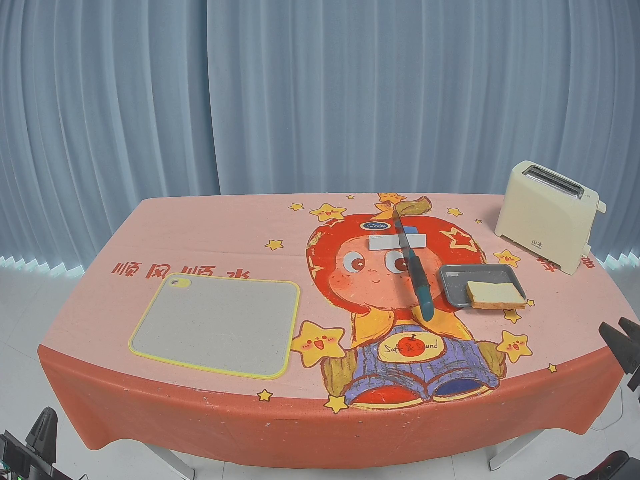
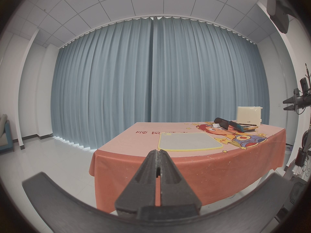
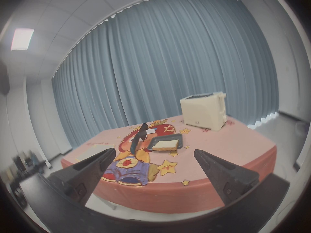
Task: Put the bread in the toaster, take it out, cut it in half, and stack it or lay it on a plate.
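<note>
A slice of bread (image 1: 495, 295) (image 3: 165, 144) lies on a small grey tray (image 1: 457, 279) (image 3: 179, 137) right of the table's middle. The cream toaster (image 1: 548, 215) (image 2: 248, 115) (image 3: 204, 110) stands at the far right corner. A knife with a teal handle (image 1: 414, 267) (image 3: 137, 138) rests on a white block, blade pointing away from me. The grey cutting board (image 1: 217, 323) (image 2: 188, 141) with a yellow rim lies front left. My left gripper (image 2: 158, 175) is shut and empty, low off the table's front left corner. My right gripper (image 3: 155, 173) is open, off the front right edge.
A pink cartoon-print cloth (image 1: 200, 235) covers the table and hangs over its edges. Blue-grey curtains (image 1: 333, 75) close off the room behind. The floor around the table is bare.
</note>
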Available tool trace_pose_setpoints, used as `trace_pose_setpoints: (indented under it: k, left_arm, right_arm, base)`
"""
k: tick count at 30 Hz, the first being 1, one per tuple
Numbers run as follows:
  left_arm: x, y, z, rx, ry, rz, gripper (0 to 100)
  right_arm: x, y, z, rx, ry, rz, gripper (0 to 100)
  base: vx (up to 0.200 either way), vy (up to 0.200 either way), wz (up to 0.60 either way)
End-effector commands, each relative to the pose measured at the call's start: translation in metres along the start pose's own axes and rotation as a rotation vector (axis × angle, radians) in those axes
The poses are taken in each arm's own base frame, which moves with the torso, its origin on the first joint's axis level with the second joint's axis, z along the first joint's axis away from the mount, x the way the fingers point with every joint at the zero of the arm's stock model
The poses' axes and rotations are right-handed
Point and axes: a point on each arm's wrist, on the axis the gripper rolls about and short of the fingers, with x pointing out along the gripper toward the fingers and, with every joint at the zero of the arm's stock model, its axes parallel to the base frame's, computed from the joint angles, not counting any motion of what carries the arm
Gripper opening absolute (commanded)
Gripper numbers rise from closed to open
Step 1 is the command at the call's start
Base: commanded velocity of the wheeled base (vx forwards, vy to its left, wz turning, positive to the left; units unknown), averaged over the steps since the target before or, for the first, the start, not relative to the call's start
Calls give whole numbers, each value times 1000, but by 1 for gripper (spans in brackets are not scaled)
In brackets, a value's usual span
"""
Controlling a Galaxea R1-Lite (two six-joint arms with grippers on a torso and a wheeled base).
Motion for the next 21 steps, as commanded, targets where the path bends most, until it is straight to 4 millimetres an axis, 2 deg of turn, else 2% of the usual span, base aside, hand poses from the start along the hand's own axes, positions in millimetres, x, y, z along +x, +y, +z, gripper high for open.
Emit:
trace_pose_setpoints:
  k: [1, 7, 13, 21]
  left_arm:
    - [1, 0, -5, 0, 18, 1, 0]
    - [1, 0, -5, 0, 18, 1, 0]
    - [1, 0, -5, 0, 18, 1, 0]
    - [1, 0, -5, 0, 18, 1, 0]
  right_arm:
    - [16, 4, 2, 137, 105, 62, 100]
    - [25, 15, 2, 389, 216, 164, 100]
    - [34, 21, -2, 585, 330, 189, 100]
    - [47, 23, -10, 709, 462, 218, 100]
  base:
    - [0, 0, 0]
    - [0, 0, 0]
    - [0, 0, 0]
    - [0, 0, 0]
